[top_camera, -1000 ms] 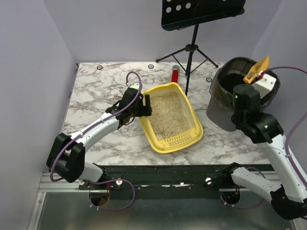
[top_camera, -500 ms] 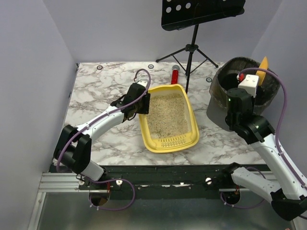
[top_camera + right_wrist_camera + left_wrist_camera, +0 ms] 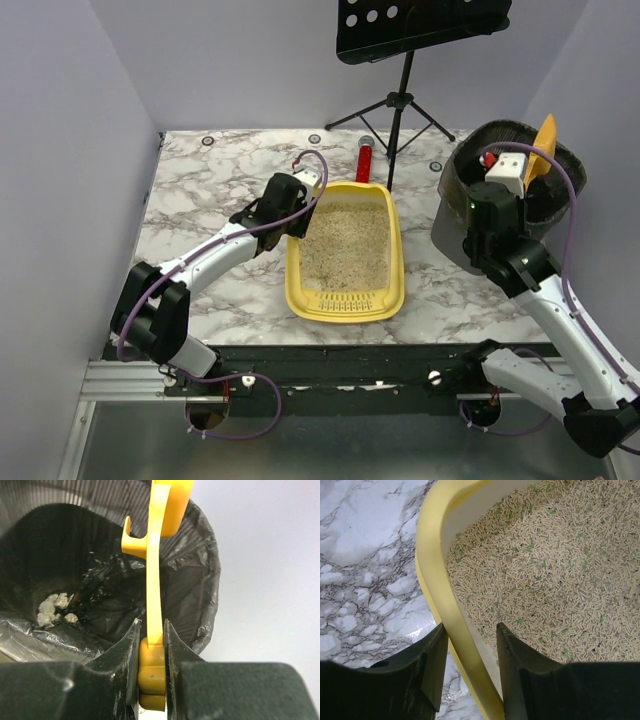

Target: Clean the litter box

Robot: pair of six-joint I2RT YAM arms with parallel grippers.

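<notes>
The yellow litter box (image 3: 296,290), filled with beige litter, lies mid-table with its ridged lip toward the arms. My left gripper (image 3: 298,222) sits at the box's far left wall. In the left wrist view that yellow wall (image 3: 432,535) runs between the two black fingers, and the left gripper (image 3: 470,627) is part open around it, one finger outside and one over the litter. My right gripper (image 3: 520,170) hovers over the black bin (image 3: 455,215), shut on the handle of the orange-yellow scoop (image 3: 543,140). In the right wrist view the scoop (image 3: 155,555) stands edge-on above the right gripper (image 3: 151,625).
The black bin's dark liner (image 3: 200,580) holds a few pale clumps (image 3: 52,607) at the bottom. A music stand (image 3: 400,90) has its tripod feet at the back of the marble table. A small red cylinder (image 3: 365,158) stands just behind the box.
The left jaws have narrowed around the box wall, and the box has swung round from a slant until it lies nearly square to the table. The right gripper has tipped the scoop upright over the bin.
</notes>
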